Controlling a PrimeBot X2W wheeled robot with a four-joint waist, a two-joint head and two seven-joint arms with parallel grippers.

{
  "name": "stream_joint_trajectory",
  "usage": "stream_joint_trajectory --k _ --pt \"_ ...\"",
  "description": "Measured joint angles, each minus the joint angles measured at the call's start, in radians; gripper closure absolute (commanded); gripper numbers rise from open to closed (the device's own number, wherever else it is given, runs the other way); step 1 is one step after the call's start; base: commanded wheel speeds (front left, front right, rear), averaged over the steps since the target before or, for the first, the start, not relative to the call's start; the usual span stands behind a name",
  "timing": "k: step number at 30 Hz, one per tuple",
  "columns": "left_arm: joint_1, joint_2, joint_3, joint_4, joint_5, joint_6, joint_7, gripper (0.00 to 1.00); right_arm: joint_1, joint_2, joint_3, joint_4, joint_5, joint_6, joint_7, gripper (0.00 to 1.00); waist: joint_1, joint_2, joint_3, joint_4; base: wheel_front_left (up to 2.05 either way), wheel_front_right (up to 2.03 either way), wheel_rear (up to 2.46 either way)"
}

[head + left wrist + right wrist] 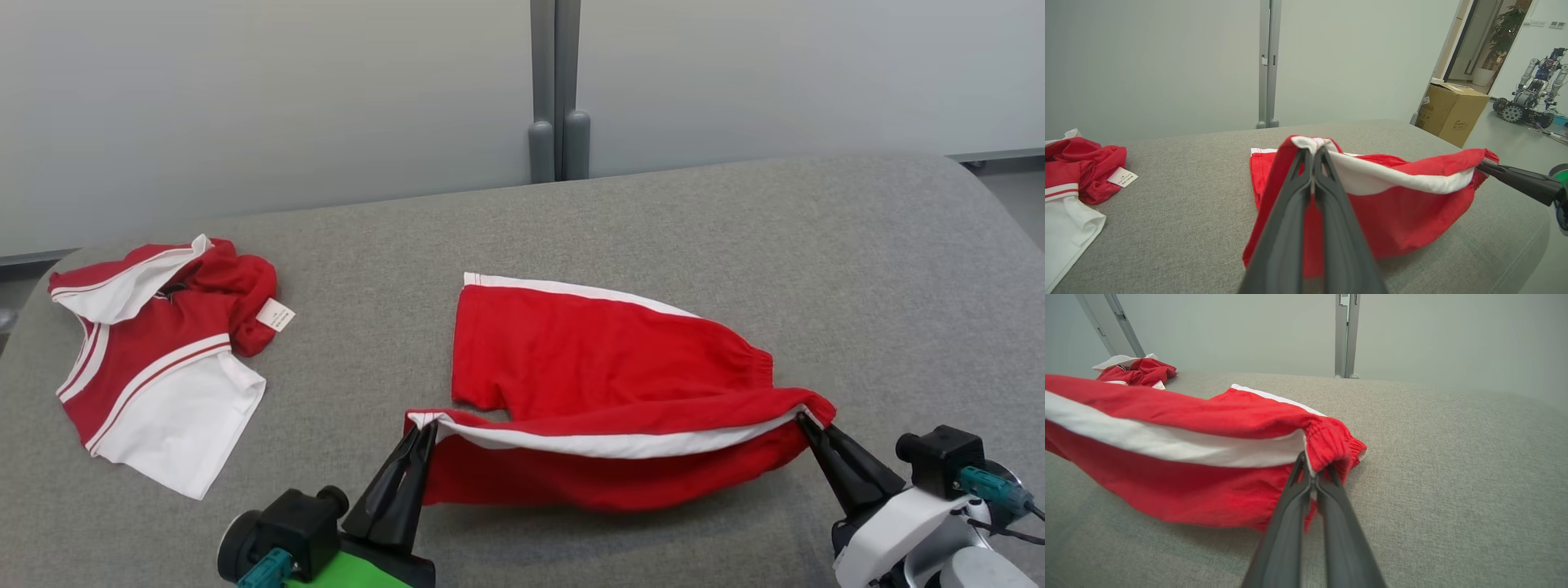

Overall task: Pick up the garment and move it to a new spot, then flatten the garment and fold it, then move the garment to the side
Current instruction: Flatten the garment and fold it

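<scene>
Left pincer (424, 426) clamped on the hem corner, right pincer (804, 420) clamped on the waistband corner of red fabric shorts with white stripe (604, 359), long axis stretched between them, far half lying on grey cloth surface (735, 245) beyond both tips, open room past right pincer, crumpled red-white shirt (155, 367) well apart outside left pincer

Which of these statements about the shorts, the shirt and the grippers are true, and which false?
1. The left gripper and right gripper are both shut on the shorts. True.
2. The shorts lie wholly flat. False: their near edge is lifted, stretched between the fingers.
3. A shirt lies to the shorts' left. True.
4. The shirt touches the shorts. False: bare grey surface separates them.
</scene>
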Motion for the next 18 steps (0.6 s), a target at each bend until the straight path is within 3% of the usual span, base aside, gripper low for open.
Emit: stream_joint_trajectory --k 6,18 --pt "-0.038 0.019 0.022 0.036 -0.003 0.000 0.034 1.00 -0.050 0.015 0.020 0.012 0.044 0.003 0.034 1.00 0.0000 0.0000 0.037 -0.024 0.00 0.00 0.00" --pt "-0.346 0.024 0.061 0.199 0.018 0.000 0.133 1.00 -0.254 0.052 -0.007 0.055 0.157 0.012 0.104 1.00 0.0000 0.0000 0.173 -0.079 0.00 0.00 0.00"
